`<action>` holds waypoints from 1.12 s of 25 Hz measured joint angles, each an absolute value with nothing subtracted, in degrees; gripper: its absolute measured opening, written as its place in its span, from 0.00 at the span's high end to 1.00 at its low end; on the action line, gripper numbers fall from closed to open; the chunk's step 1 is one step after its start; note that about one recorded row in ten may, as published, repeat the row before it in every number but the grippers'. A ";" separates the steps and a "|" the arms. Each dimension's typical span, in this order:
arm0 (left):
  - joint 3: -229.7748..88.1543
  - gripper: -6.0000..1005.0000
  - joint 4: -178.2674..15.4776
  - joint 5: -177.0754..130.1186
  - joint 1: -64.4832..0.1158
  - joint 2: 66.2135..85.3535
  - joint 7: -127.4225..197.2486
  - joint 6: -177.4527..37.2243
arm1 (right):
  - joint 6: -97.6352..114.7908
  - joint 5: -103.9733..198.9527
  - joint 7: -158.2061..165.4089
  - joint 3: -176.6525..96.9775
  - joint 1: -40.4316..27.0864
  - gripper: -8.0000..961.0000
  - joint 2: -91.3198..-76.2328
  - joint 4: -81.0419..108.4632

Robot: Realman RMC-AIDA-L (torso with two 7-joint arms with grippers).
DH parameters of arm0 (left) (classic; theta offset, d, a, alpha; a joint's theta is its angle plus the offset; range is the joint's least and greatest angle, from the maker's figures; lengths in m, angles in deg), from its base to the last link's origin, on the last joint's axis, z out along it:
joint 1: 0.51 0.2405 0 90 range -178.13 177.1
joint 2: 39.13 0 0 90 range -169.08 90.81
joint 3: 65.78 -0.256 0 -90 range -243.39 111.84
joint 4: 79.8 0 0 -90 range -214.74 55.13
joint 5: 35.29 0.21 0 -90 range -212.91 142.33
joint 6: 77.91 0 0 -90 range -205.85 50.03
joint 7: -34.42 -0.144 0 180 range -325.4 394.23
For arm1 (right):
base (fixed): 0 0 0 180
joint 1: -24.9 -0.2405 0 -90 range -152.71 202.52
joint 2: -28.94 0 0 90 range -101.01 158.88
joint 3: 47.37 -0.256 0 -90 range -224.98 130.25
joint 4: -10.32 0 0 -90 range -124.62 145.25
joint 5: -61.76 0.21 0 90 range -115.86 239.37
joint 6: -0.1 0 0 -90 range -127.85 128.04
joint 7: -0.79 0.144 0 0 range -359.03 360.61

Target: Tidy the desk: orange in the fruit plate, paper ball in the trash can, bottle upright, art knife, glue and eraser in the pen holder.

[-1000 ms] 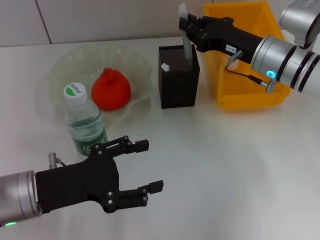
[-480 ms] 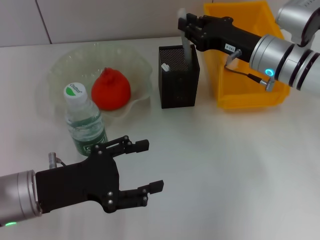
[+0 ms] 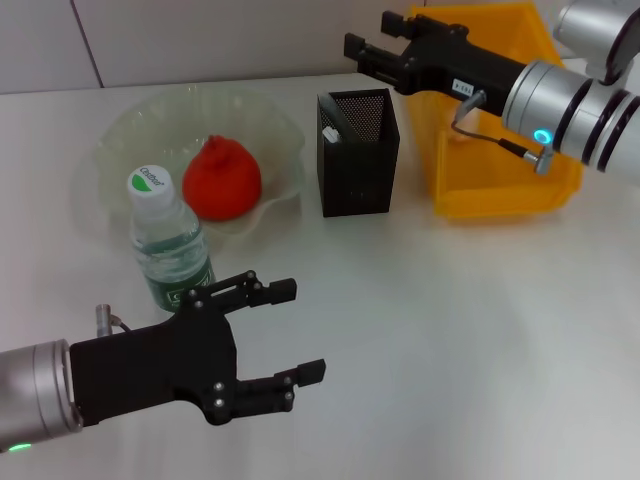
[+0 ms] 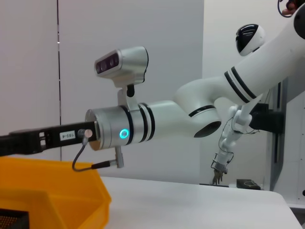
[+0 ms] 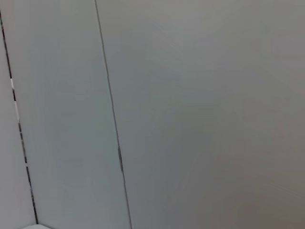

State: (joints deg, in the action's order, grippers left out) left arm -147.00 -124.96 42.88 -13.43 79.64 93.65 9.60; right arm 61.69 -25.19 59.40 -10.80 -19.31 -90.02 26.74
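The orange point(image 3: 221, 178) lies in the pale-green fruit plate point(image 3: 120, 130) at the back left. Just in front of the plate, the bottle point(image 3: 166, 245) stands upright. The black mesh pen holder point(image 3: 358, 170) stands mid-table with a small white tip point(image 3: 330, 133) showing inside its rim. My right gripper point(image 3: 376, 36) hovers open above and behind the holder, holding nothing. Nearer the front edge, my left gripper point(image 3: 298, 332) rests open and empty beside the bottle. The yellow trash can point(image 3: 500, 190) stands at the back right. The paper ball shows partly inside it; art knife, glue and eraser are out of view.
The left wrist view shows my right arm point(image 4: 143, 126) reaching over the trash can point(image 4: 47, 191). Only a wall shows in the right wrist view. White tabletop stretches across the front right.
The grey-white stick the right gripper held over the pen holder is gone from its fingers, and that gripper has barely moved. The left arm has not moved.
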 joint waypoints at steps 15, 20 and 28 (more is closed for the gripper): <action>-143.46 0.20 -124.36 42.76 -13.79 79.23 94.44 9.71 | 72.39 -29.05 67.39 -9.92 -9.78 0.18 -89.90 41.97; -142.53 0.20 -124.71 42.77 -13.84 79.18 94.76 9.73 | 79.38 -35.15 69.99 -9.91 -5.32 0.18 -89.87 49.96; -141.68 0.20 -124.49 43.23 -15.30 78.52 97.51 9.47 | 93.51 -50.61 73.19 -9.25 -3.80 0.18 -89.95 57.37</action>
State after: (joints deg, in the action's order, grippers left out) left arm -141.68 -124.49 43.23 -15.30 78.52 97.51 9.47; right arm 93.51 -50.61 73.19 -9.25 -3.80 -89.95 57.37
